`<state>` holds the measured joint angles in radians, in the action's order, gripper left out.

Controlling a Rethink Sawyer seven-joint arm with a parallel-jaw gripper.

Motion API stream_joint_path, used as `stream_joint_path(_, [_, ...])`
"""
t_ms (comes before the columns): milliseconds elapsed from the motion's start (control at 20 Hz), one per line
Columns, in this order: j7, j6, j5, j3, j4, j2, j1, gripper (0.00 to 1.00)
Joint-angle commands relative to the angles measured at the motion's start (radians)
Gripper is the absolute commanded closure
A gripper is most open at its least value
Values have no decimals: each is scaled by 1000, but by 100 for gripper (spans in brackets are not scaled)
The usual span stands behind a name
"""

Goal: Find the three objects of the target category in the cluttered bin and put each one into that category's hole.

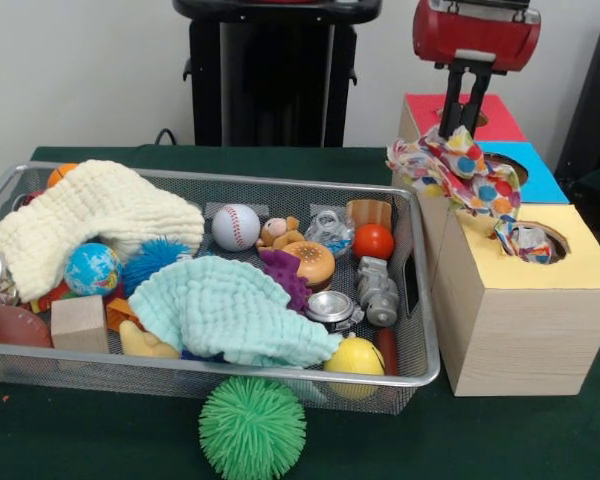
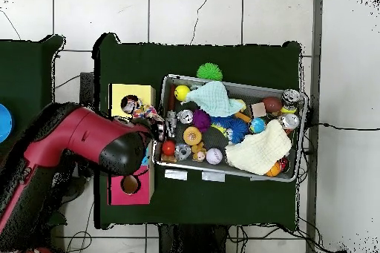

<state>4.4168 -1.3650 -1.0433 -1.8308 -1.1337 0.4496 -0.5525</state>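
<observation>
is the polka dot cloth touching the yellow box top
Touching: the front view shows the polka dot cloth hanging from the gripper, its tail lying in the yellow box hole.

A silvery wire-mesh metal bin holds soft, nubbly cloths — a cream one and a mint one. Beside the bin, a matt pale wooden box; a spiky rubbery green ball sits before the bin.

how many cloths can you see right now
3: a cream cloth at the bin's left, a mint cloth at its front middle, and a polka-dot cloth hanging from the hand over the yellow box. Clutter may hide more.
</observation>
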Motion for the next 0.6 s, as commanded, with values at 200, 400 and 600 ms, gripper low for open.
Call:
stream_joint_path(200, [407,2,88,13,-19,86,-1,100])
stream_joint_path(400, [418,3,89,21,-29,86,-4,100])
stream_joint_path(600, [429,-35,96,-14,-33,97,8,100])
